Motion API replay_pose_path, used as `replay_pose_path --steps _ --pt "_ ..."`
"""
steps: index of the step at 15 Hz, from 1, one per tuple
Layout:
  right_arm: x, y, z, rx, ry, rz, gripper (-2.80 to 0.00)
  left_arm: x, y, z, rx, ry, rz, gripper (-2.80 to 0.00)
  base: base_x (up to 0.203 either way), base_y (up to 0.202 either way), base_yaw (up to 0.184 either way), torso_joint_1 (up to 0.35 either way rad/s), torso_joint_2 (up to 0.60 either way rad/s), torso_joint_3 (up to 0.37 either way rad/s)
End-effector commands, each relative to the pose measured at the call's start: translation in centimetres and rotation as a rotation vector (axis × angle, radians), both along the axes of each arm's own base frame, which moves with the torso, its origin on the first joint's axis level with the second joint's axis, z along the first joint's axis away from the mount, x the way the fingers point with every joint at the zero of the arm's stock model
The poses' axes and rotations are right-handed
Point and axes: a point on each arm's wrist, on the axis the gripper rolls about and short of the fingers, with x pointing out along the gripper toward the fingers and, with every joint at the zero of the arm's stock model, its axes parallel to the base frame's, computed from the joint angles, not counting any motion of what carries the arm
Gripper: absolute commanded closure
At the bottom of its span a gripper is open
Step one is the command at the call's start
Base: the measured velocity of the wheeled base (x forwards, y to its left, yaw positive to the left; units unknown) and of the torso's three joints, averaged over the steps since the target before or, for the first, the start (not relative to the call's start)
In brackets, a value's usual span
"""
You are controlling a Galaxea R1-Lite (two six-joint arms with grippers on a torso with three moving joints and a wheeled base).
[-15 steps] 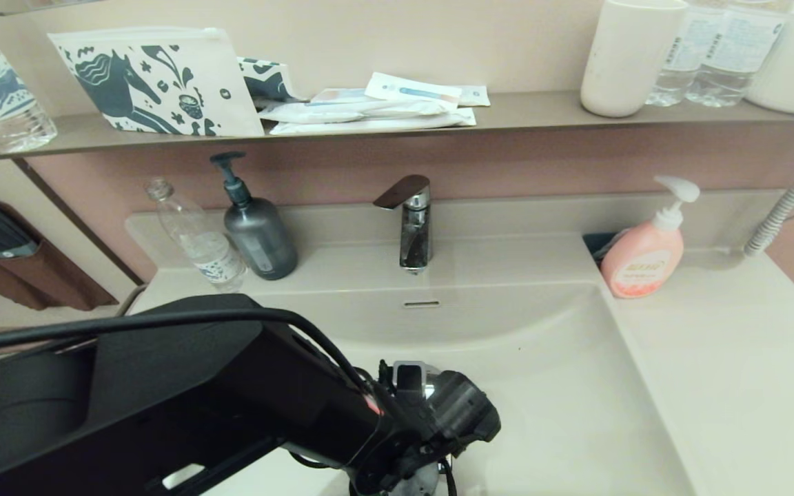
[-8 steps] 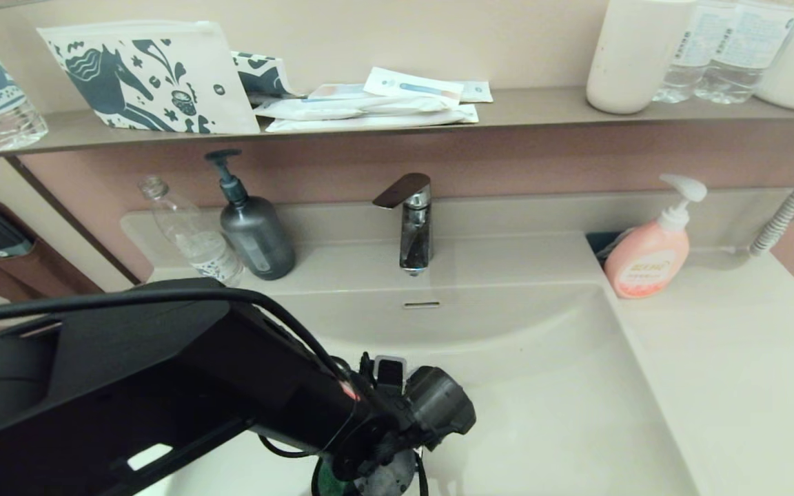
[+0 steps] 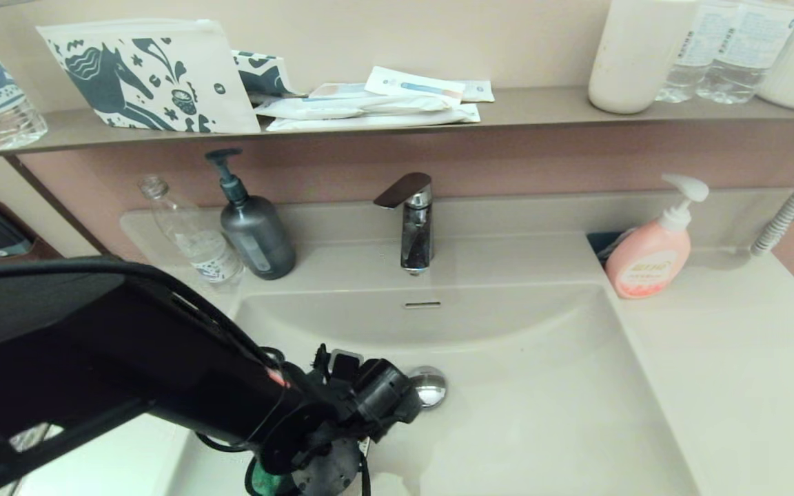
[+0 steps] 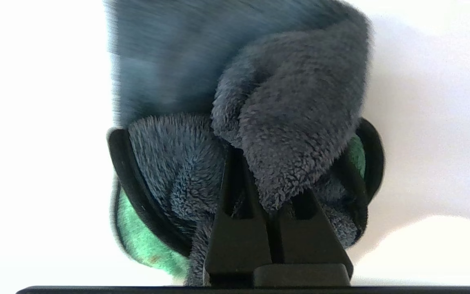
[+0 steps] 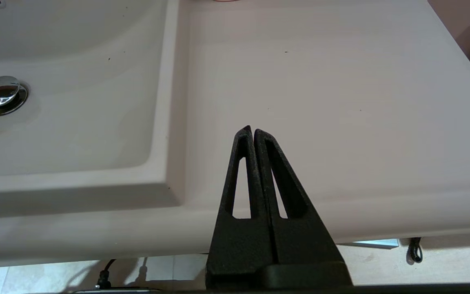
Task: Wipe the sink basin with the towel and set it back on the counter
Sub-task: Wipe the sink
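Observation:
My left gripper (image 4: 264,188) is shut on the towel (image 4: 288,110), a bunched charcoal cloth with green reverse showing at its edges. It is raised above the pale floor of the sink basin (image 3: 548,393). In the head view the left arm reaches down into the basin's near left part, and a sliver of green towel (image 3: 256,480) peeks from under the wrist. The chrome drain plug (image 3: 429,386) lies just right of that wrist. My right gripper (image 5: 251,131) hangs shut and empty over the front edge of the counter (image 5: 341,81), right of the basin.
A tap (image 3: 412,227) stands behind the basin. A grey pump bottle (image 3: 253,231) and a clear bottle (image 3: 194,238) stand at the back left. A pink soap dispenser (image 3: 648,255) sits at the back right. A wall shelf (image 3: 521,110) above carries pouches, cups and bottles.
My left arm has moved left and up over the basin floor with the towel. The drain plug, covered before, now shows.

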Motion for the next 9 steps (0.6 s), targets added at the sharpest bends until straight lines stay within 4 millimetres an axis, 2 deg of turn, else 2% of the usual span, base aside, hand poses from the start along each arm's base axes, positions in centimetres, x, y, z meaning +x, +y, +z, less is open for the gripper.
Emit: replay_pose_path --steps 1,5,9 --pt "0.0 0.0 0.0 0.0 0.002 0.0 0.0 0.2 1.3 2.1 -0.012 -0.044 0.011 0.0 0.0 0.0 0.0 0.0 0.0 0.0" --pt "0.0 0.0 0.0 0.0 0.003 0.0 0.0 1.9 4.4 5.0 0.013 -0.106 0.015 0.0 0.0 0.0 0.0 0.0 0.0 0.0" --pt "0.0 0.0 0.0 0.0 0.003 0.0 0.0 4.5 6.1 5.2 0.047 -0.171 0.004 0.0 0.0 0.0 0.0 0.0 0.0 0.0"
